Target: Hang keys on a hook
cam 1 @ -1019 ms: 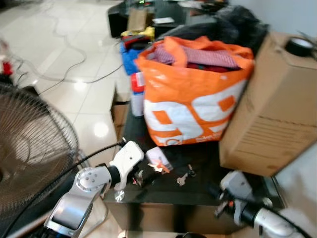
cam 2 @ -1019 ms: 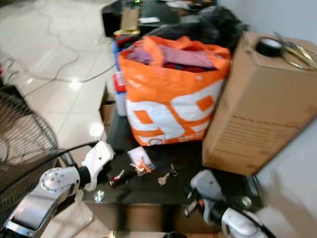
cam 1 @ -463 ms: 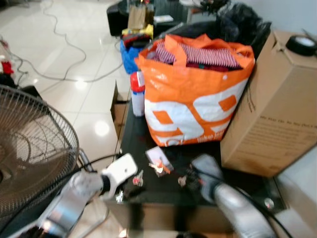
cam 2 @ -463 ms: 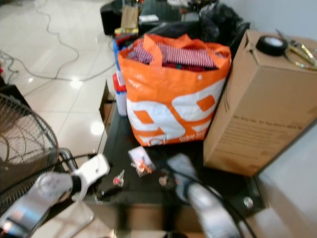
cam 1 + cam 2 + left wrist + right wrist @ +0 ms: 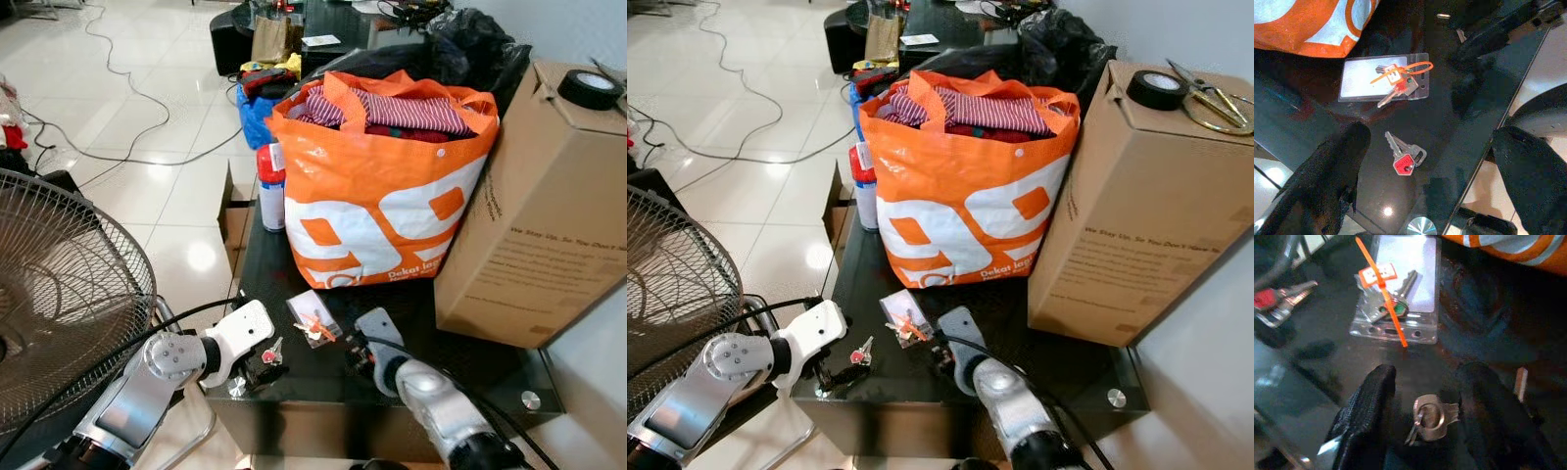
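Glossy black glass bench (image 5: 294,269) in front of you, white tiled floor (image 5: 147,117) off to the left with cables across it, and a fan (image 5: 59,304) at near left.

Your right gripper (image 5: 1422,418) is down at the near edge of the bench, fingers spread, with the silver keys (image 5: 1431,418) lying flat on the glass between them, not pinched yet. Your left gripper (image 5: 1425,181) is also spread open, low over the near left corner, straddling a second set, the red-tagged keys (image 5: 1403,156). Between the two sets, slightly farther back, lies a clear sleeve (image 5: 1383,77) with more keys and an orange tie (image 5: 1400,73) on top.

How will the keys handle? I'd judge them light, rigid, thin and slippery on that glass, so they may skate away from a closing finger. Flat blades give you little to bite on. Go for the ring, where the metal stacks up thickest, and close square across it. No hook is visible from here, so you will have to go looking for one after pickup.

Containers now. An orange bag (image 5: 382,196) stands open at the far middle, stuffed with striped and red clothes (image 5: 392,108). Touching its right side is a closed cardboard box (image 5: 1136,206), with a tape roll (image 5: 1156,88) and scissors (image 5: 1210,98) on top. A red-capped spray can (image 5: 271,186) stands just left of the bag.
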Controlling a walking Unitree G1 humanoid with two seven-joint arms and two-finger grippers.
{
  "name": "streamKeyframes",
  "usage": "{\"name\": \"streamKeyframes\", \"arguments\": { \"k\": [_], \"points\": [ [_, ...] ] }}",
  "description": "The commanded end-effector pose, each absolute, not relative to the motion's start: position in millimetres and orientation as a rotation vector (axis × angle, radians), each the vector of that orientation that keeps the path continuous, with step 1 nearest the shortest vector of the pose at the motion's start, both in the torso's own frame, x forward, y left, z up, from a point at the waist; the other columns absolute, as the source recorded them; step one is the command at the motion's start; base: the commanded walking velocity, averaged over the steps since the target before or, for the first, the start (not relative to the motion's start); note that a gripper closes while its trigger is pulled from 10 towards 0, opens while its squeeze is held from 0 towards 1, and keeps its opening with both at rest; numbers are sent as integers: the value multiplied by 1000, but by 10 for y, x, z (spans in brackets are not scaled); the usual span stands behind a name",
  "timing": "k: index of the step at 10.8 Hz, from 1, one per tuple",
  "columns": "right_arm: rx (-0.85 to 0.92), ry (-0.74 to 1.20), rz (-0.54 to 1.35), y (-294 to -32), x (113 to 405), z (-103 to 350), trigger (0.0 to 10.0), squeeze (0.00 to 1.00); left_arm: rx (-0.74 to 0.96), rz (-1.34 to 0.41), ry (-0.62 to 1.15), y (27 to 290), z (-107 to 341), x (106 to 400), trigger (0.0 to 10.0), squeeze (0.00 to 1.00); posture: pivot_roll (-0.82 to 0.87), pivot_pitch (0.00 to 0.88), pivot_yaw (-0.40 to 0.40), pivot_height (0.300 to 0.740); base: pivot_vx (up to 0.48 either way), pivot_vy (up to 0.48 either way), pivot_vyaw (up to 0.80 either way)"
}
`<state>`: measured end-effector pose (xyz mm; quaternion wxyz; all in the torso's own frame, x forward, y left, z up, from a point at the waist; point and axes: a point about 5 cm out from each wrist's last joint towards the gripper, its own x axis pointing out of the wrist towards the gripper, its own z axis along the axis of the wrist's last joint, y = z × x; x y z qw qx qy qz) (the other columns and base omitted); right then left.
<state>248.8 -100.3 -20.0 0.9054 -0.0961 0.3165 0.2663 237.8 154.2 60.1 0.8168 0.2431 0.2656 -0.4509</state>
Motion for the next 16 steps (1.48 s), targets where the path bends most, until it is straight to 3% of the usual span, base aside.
{"name": "streamKeyframes", "arguments": {
  "k": [1,3,4,5,6,8,16],
  "points": [
    [-229,640,545,-1013,2496,-209,10000,1000,523,-976,570,1525,604,2381,10000,0,-90,0,-10,740,0,0,0],
    [-270,696,515,-1079,2489,-275,10000,1000,511,-983,578,1517,591,2367,10000,0,-96,0,-10,740,0,0,0],
    [-294,711,529,-1096,2459,-309,10000,0,509,-984,580,1515,586,2365,10000,0,-98,0,-9,740,0,0,0],
    [-278,733,529,-1106,2432,-343,10000,0,508,-987,581,1515,582,2365,10000,0,-101,0,-6,740,0,0,0],
    [-253,748,525,-1109,2414,-364,5922,0,508,-991,582,1516,578,2366,10000,0,-105,0,-3,740,0,0,0],
    [-219,775,564,-1084,2362,-397,157,0,508,-998,582,1503,577,2369,10000,0,-112,0,2,740,0,0,0],
    [-213,783,564,-1137,2344,-415,0,0,507,-1010,577,1468,600,2372,10000,0,-114,0,1,740,0,0,0]
  ]
}}
